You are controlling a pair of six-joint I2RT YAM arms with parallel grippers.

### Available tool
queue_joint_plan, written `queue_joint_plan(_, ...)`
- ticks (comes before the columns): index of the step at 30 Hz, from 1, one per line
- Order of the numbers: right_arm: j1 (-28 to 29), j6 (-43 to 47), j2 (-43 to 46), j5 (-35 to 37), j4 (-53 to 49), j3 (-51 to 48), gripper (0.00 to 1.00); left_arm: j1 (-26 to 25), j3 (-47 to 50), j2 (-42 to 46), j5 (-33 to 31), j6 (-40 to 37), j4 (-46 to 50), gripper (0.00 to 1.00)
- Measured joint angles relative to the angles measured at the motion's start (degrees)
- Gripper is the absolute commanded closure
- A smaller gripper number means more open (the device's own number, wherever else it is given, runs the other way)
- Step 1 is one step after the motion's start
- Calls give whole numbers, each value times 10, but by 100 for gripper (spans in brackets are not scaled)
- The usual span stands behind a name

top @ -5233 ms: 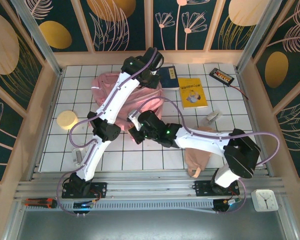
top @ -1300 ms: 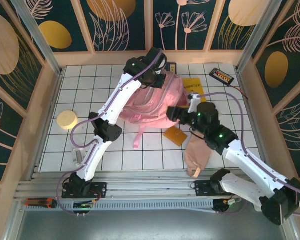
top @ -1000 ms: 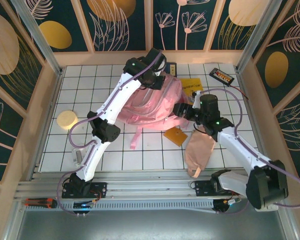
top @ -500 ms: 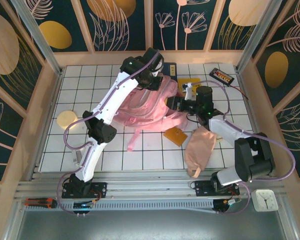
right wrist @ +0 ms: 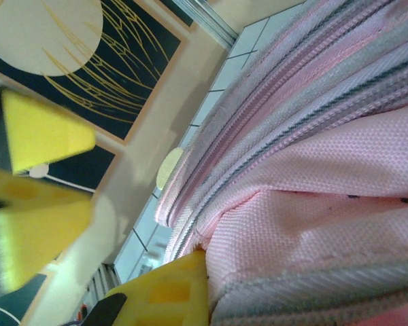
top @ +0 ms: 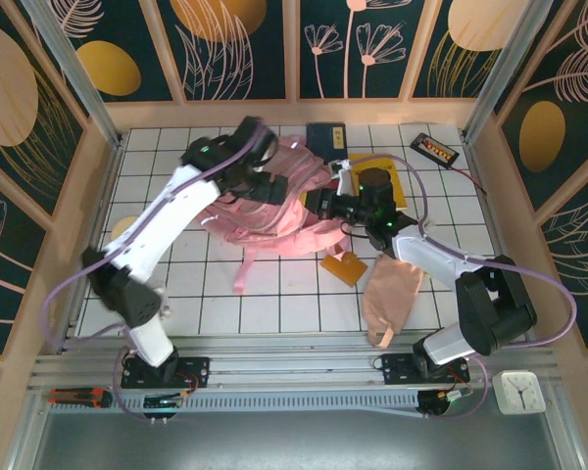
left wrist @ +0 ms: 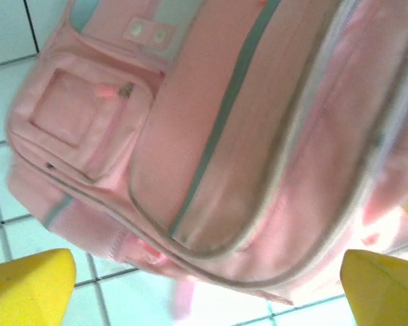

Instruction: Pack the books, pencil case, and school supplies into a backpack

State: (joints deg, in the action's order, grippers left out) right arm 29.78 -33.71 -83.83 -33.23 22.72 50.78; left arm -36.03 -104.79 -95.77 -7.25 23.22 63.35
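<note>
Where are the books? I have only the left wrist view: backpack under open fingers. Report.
Observer: Navy book lies on the table behind the backpack, outside it.
Operator: Give me the yellow one.
Observer: Yellow book lies right of the backpack, partly under the right arm.
Operator: Now the right fingers.
Observer: Right fingers are closed at the backpack's right edge, against pink fabric. I cannot confirm a grip.
</note>
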Motion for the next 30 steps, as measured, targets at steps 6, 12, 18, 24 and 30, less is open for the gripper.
queue_joint_plan(6,21,-12,-2,48,-50,71,100,6,218,176,134,105,-141,9)
queue_joint_plan(12,37,-12,-23,71,-90,141,100,-4,334,207,207,159,-216,25)
queue_joint_plan(18,65,-12,-35,93,-124,165,100,-20,335,184,216,176,-267,37)
queue_joint_plan(24,87,-13,-36,108,-138,166,100,-20,318,148,209,169,-275,44)
queue_joint_plan(30,93,-17,-36,119,-140,167,100,-21,291,138,174,142,-236,46)
